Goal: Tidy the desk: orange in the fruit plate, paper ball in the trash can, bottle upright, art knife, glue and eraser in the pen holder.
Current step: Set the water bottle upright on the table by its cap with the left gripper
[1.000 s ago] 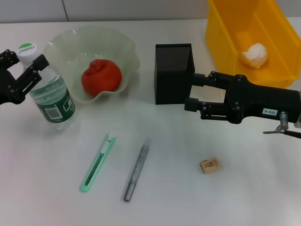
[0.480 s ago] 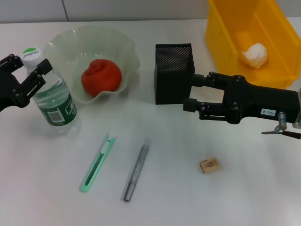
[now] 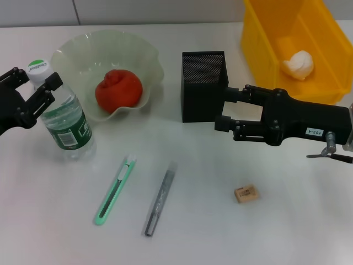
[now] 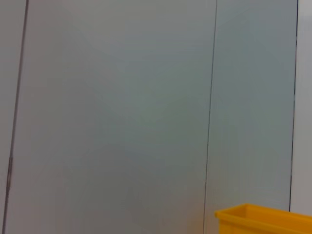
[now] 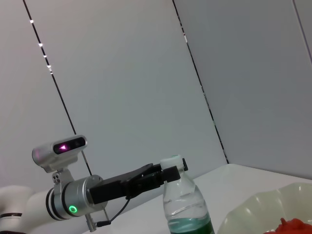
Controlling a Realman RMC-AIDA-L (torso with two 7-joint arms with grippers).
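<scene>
The bottle (image 3: 63, 113) stands about upright on the desk (image 3: 220, 232), left of the fruit plate (image 3: 140, 52). My left gripper (image 3: 32, 81) is shut on its neck just under the cap; this also shows in the right wrist view (image 5: 168, 175). The orange (image 3: 118, 88) lies in the fruit plate. The paper ball (image 3: 298, 63) lies in the trash can (image 3: 259, 49). My right gripper (image 3: 226, 109) is open and empty, right beside the pen holder (image 3: 203, 85). The art knife (image 3: 115, 190), the glue (image 3: 160, 199) and the eraser (image 3: 246, 194) lie on the desk in front.
The left wrist view shows only a grey wall and a corner of the trash can (image 4: 263, 219). The right wrist view shows the bottle (image 5: 187, 209) and the rim of the fruit plate (image 5: 263, 207).
My left gripper and the bottle have shifted slightly right and toward the front, the cap coming lower in the head view. The right arm has barely moved.
</scene>
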